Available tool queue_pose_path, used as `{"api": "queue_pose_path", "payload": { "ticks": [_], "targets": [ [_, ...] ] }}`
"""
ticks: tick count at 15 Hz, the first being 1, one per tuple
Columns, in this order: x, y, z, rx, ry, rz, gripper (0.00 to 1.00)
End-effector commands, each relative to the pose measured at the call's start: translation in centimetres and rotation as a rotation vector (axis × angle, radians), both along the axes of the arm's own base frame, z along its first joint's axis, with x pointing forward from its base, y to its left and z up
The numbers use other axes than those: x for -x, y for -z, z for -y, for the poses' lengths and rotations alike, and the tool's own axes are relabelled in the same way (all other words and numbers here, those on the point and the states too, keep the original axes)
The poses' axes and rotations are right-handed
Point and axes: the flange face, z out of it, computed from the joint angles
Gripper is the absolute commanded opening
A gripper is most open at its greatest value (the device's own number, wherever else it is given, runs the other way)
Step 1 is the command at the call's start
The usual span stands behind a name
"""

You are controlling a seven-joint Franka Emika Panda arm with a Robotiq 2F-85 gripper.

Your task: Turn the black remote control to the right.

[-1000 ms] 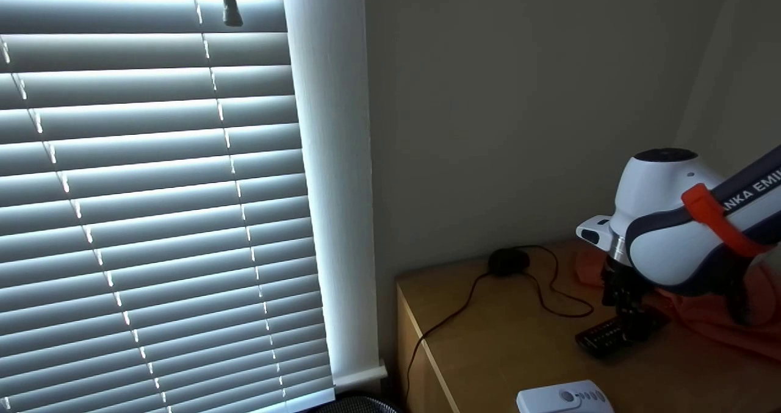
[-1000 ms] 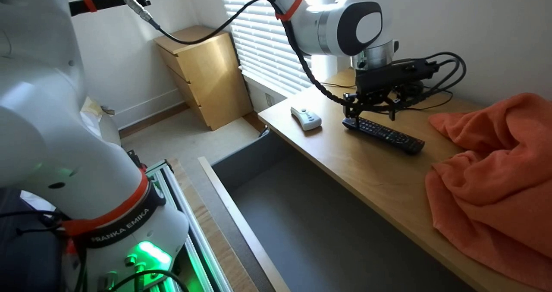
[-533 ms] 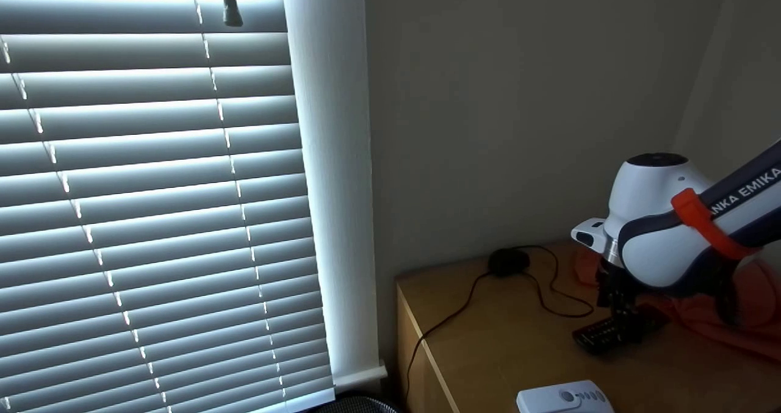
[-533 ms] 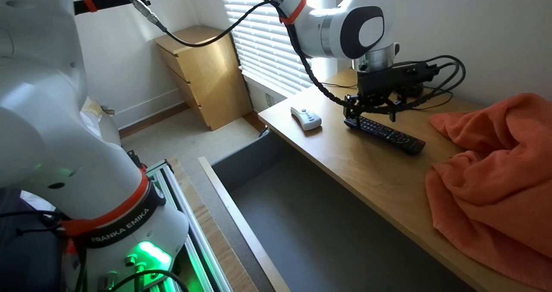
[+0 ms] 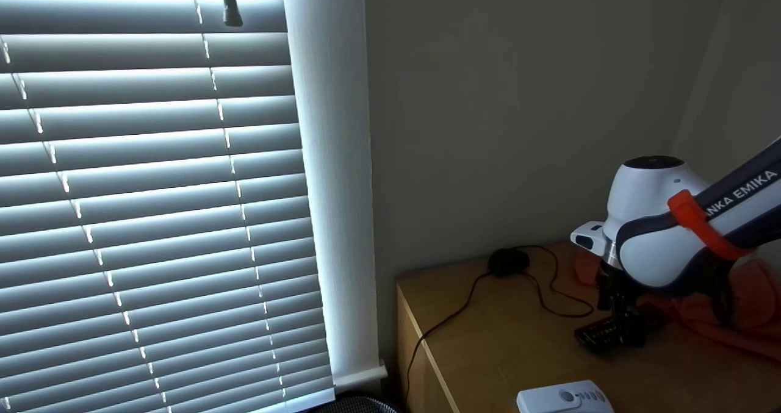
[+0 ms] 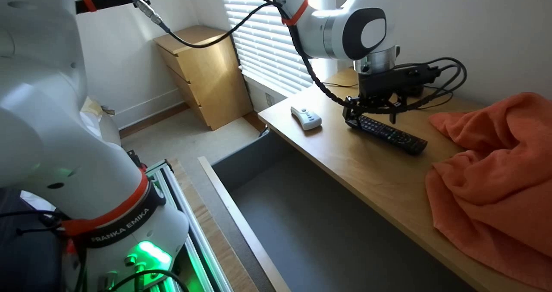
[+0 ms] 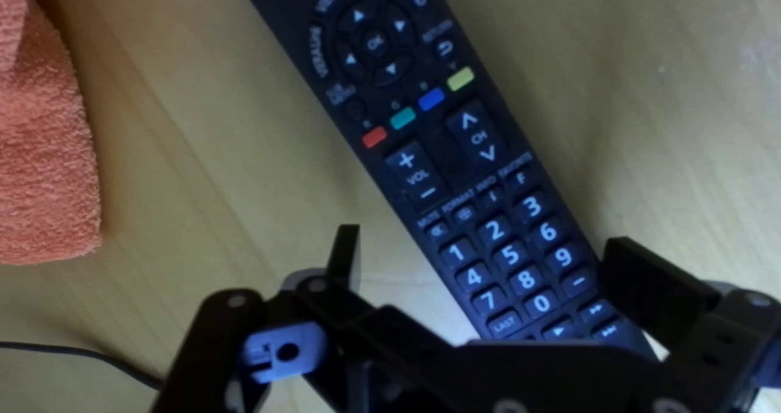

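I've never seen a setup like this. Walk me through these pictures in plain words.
The machine is a white robot arm ending in a black two-fingered gripper. Two views look in from outside it, from different places; the third is taken from its wrist, so it looks down past the gripper. On the wooden surface lie a black remote control, a white handset with buttons, a crumpled orange cloth and a corded round black puck. Nothing appears to be gripped: the jaws stand apart, with the remote's number keys between them in the wrist view. On one side the gripper overlaps the remote's edge there; whether it touches, I cannot tell. The job is to turn that remote to the right.
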Motion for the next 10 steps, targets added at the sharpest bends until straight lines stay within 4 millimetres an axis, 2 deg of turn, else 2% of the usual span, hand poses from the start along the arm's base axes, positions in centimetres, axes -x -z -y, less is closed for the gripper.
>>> {"api": "queue_pose_path", "payload": {
  "ticks": [1,10],
  "targets": [
    [-0.2,0.9,0.7,-0.009,-0.014,-0.054,1.0],
    [-0.5,-0.5,1.6,-0.03,-0.036,-0.046,1.0]
  ]
}}
